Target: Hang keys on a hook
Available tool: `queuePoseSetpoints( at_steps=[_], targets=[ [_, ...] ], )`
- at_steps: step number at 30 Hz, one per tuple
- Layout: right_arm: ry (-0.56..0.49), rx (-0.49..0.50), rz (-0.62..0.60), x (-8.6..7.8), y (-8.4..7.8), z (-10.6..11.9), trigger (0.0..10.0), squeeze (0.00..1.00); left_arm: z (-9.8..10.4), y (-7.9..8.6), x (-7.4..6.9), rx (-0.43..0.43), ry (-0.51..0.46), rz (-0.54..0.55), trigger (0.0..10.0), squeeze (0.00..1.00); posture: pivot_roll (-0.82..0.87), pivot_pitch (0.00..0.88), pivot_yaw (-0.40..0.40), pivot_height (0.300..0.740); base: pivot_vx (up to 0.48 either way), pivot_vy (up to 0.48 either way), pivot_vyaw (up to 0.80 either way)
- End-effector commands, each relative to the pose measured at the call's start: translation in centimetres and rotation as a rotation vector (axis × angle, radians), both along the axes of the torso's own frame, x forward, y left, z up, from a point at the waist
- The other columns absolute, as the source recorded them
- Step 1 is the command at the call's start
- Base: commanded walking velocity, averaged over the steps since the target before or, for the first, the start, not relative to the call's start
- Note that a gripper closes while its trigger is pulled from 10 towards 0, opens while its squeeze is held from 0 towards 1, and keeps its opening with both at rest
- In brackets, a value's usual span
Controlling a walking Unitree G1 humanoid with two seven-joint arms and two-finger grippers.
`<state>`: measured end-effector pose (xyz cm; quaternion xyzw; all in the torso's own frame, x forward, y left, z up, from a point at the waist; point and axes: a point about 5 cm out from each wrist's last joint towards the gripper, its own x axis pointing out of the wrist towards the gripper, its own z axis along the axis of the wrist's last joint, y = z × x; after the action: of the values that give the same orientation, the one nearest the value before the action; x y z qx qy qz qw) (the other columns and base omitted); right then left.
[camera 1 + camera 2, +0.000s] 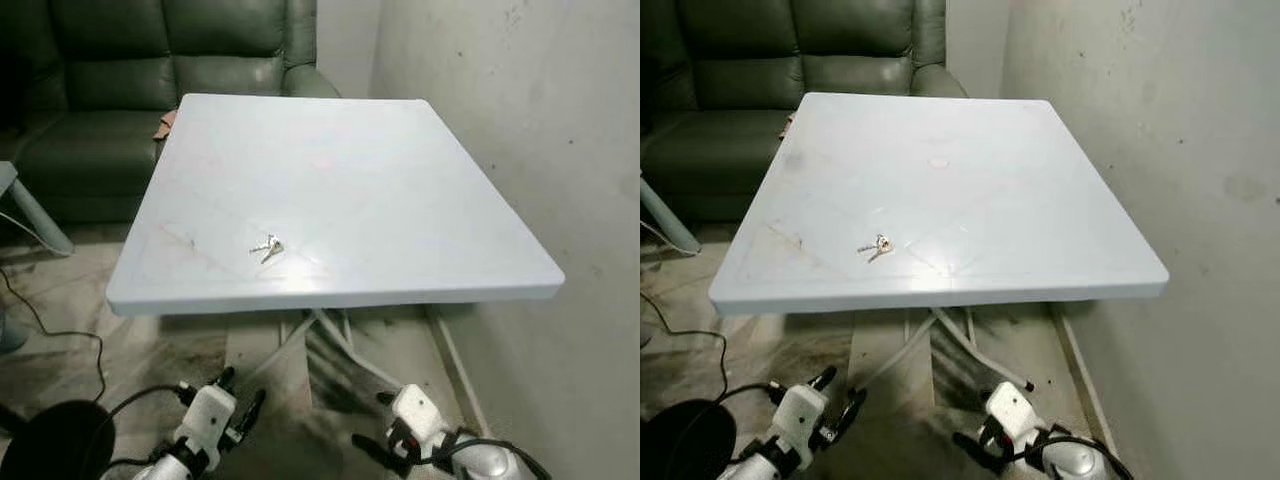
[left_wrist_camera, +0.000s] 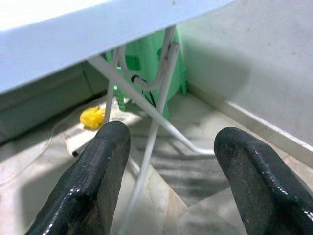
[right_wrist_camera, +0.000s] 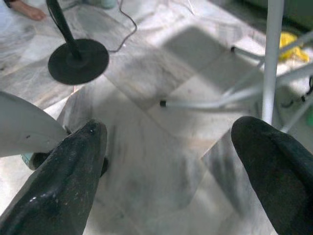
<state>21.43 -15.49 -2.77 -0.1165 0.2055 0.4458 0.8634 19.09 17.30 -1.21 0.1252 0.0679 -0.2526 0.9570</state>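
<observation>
1. A small bunch of keys [image 1: 267, 247] lies flat on a white square table [image 1: 400, 200], close to the table's near edge and a little toward the robot's left of its middle.
2. Nothing touches the keys; both grippers hang low, below the tabletop and well apart from them.
3. The left gripper [image 1: 237, 400] sits under the near edge on the robot's left, and in the left wrist view its 2 black fingers [image 2: 90, 181] stand wide apart with nothing between them.
4. The right gripper [image 1: 375, 425] sits low on the robot's right, and the right wrist view shows its 2 fingers [image 3: 63, 181] spread apart as well, holding nothing.
5. Beyond the left fingers, the white crossed table legs [image 2: 156, 107] stand on a marble floor [image 2: 195, 161], with a green stool [image 2: 146, 63] and a yellow thing [image 2: 92, 117] behind them.
6. The right wrist view shows a round black stand base [image 3: 78, 60] with a cable on the floor.
7. A dark green leather sofa [image 1: 120, 80] stands behind the table, touching or just beside its far edge.
8. A bare grey wall [image 1: 520, 130] runs along the table's right side.
</observation>
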Motion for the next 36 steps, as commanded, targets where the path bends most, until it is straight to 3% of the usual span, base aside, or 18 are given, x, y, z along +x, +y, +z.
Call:
queuePoseSetpoints(
  at_steps=[1, 6, 9, 13, 18, 21, 36],
  targets=[
    [-0.065, 0.017, 0.037, 0.3, 0.1, 0.9, 10.0, 0.00, 1.0, 0.0, 0.1, -0.002, -0.049, -0.030, 10.0, 0.00, -0.06, 0.000, -0.042, 0.732, 0.000, 0.000, 0.00],
    [-0.086, 0.032, 0.055, 0.3, 0.1, 1.3, 10.0, 0.00, 1.6, 0.0, -0.1, -0.004, -0.062, -0.042, 10.0, 0.00, -0.06, 0.000, -0.042, 0.732, 0.000, 0.000, 0.00],
    [-0.212, 0.138, 0.035, 1.8, 1.0, 4.4, 10.0, 0.00, 5.5, -0.1, 1.0, -0.061, -0.184, -0.044, 10.0, 0.00, -0.05, 0.000, -0.043, 0.732, 0.000, 0.000, 0.00],
    [-0.251, 0.152, -0.034, 2.9, 1.0, 5.3, 10.0, 0.00, 6.7, 0.0, 1.4, -0.087, -0.216, -0.027, 10.0, 0.00, -0.05, 0.000, -0.045, 0.732, 0.000, 0.000, 0.00],
    [-0.267, 0.182, -0.121, 4.1, 1.0, 5.9, 10.0, 0.00, 7.5, 0.4, 2.6, -0.148, -0.213, 0.066, 10.0, 0.00, -0.05, 0.000, -0.045, 0.732, 0.000, 0.000, 0.00],
    [-0.274, 0.212, -0.183, 4.8, 1.3, 6.7, 10.0, 0.00, 8.1, 0.7, 3.5, -0.230, -0.181, 0.199, 10.0, 0.00, -0.06, 0.000, -0.045, 0.732, 0.000, 0.000, 0.00],
    [-0.325, 0.312, -0.422, 7.1, 1.7, 8.8, 10.0, 0.00, 9.0, 2.0, 4.9, -0.315, -0.189, 0.512, 10.0, 0.00, -0.05, 0.000, -0.045, 0.732, 0.000, 0.000, 0.00]
  ],
)
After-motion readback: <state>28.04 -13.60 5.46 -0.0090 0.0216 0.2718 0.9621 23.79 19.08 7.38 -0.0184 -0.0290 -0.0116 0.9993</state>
